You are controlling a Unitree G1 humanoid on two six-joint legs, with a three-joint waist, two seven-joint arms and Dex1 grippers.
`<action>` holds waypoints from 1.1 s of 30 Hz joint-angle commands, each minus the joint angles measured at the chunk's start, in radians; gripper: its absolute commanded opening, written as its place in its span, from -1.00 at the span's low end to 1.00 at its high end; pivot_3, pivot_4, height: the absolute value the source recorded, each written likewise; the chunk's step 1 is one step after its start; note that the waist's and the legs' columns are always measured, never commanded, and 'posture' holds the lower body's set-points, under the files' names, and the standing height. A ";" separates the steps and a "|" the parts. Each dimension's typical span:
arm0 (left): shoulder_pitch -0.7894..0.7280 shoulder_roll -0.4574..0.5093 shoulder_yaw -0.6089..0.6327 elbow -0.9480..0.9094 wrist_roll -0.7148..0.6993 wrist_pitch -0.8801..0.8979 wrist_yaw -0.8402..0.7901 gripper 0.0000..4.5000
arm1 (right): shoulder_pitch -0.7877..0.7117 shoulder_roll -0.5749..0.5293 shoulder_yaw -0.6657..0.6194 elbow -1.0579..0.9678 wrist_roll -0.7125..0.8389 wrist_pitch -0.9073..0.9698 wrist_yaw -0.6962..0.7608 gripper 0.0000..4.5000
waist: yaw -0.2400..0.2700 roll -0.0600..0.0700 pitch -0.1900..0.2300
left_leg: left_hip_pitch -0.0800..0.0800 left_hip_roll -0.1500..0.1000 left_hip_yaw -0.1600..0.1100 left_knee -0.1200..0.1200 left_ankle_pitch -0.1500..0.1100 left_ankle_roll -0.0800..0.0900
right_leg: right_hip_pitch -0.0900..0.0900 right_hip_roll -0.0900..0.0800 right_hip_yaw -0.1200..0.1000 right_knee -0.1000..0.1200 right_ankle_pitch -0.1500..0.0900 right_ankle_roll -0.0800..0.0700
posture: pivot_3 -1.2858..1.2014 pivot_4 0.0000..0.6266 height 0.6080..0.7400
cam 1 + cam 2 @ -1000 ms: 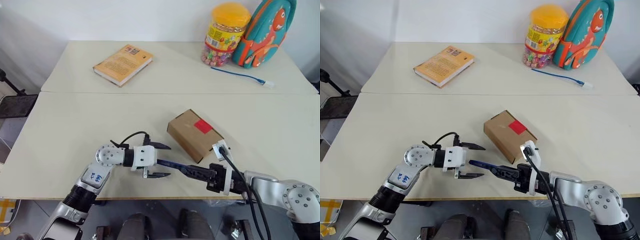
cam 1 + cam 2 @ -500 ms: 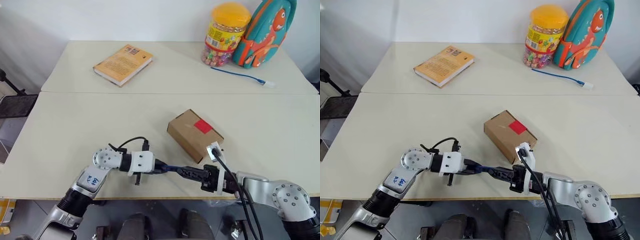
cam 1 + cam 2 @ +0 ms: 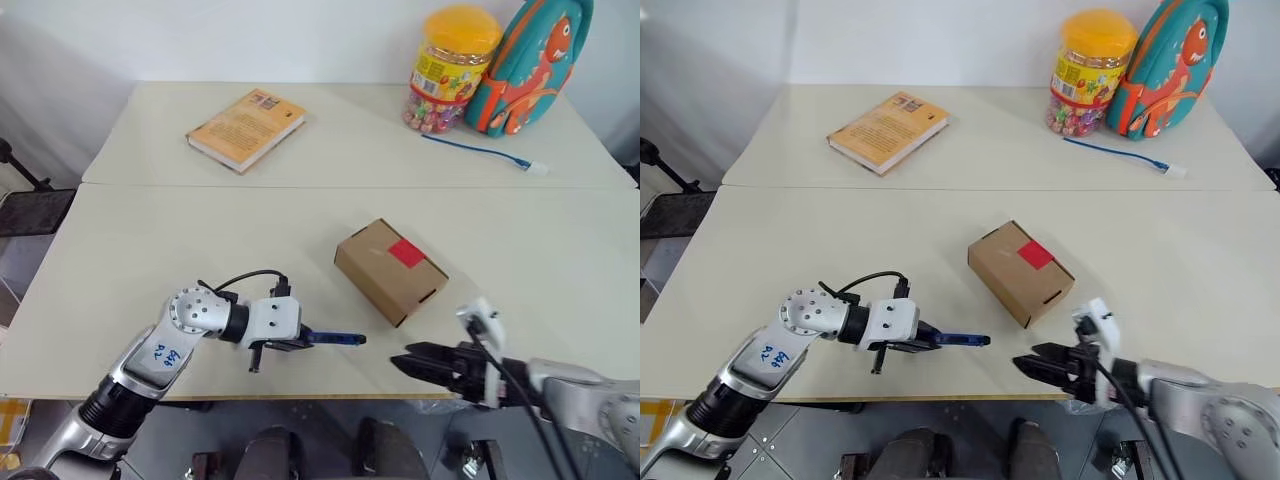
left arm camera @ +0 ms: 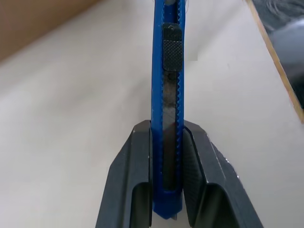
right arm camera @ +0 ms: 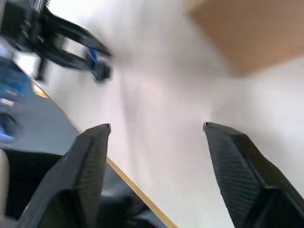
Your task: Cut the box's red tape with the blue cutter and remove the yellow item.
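One box (image 3: 390, 271) with one red tape (image 3: 406, 252); left gripper (image 3: 290, 340) pinches one blue cutter (image 3: 335, 339) pointing three o'clock; right gripper (image 3: 412, 362) spread, empty

A blue cutter (image 3: 335, 339) with a black slider, a brown box (image 3: 389, 270) bearing red tape (image 3: 406, 252), and beyond the box an orange-yellow book (image 3: 245, 128) and yellow-lidded candy jar (image 3: 453, 68).

We see the cutter (image 4: 166, 95) run off the left wrist view's 12 o'clock edge, its tip unseen. The box (image 5: 247, 28) is blurred and cut off at the right wrist view's 1 o'clock.
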 commanded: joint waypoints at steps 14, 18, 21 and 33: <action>-0.093 0.018 -0.181 -0.145 0.112 0.266 0.028 -0.78 | -0.251 0.114 0.387 -0.105 -0.501 -0.162 0.190 -0.98 | 0.004 0.000 0.000 | 0.000 -0.002 0.000 0.001 0.000 -0.001 | 0.000 -0.001 0.001 0.001 0.000 0.000 | 0.03 -0.52 1.00; -0.083 0.014 -0.184 -0.152 0.081 0.285 0.011 -0.78 | -0.248 0.146 0.406 -0.082 -0.543 -0.159 0.194 -0.98 | 0.006 0.000 0.000 | 0.000 -0.002 -0.001 0.002 0.000 -0.001 | 0.002 -0.001 0.001 0.000 0.000 0.000 | 0.03 -0.52 1.00; -0.073 0.004 -0.176 -0.144 0.068 0.286 0.019 -0.37 | -0.225 0.145 0.378 -0.085 -0.542 -0.162 0.210 -1.00 | 0.006 0.000 0.000 | 0.001 -0.002 -0.002 0.002 0.000 -0.001 | 0.003 -0.001 0.001 0.000 0.000 0.000 | 0.03 -0.52 1.00; 0.030 -0.027 -0.018 -0.002 0.018 0.010 0.093 0.08 | -0.107 0.126 0.207 -0.111 -0.498 -0.175 0.267 -1.00 | 0.003 0.000 0.000 | 0.002 -0.002 -0.002 0.002 0.000 -0.001 | 0.004 -0.001 0.001 0.001 0.000 0.000 | 0.03 -0.52 1.00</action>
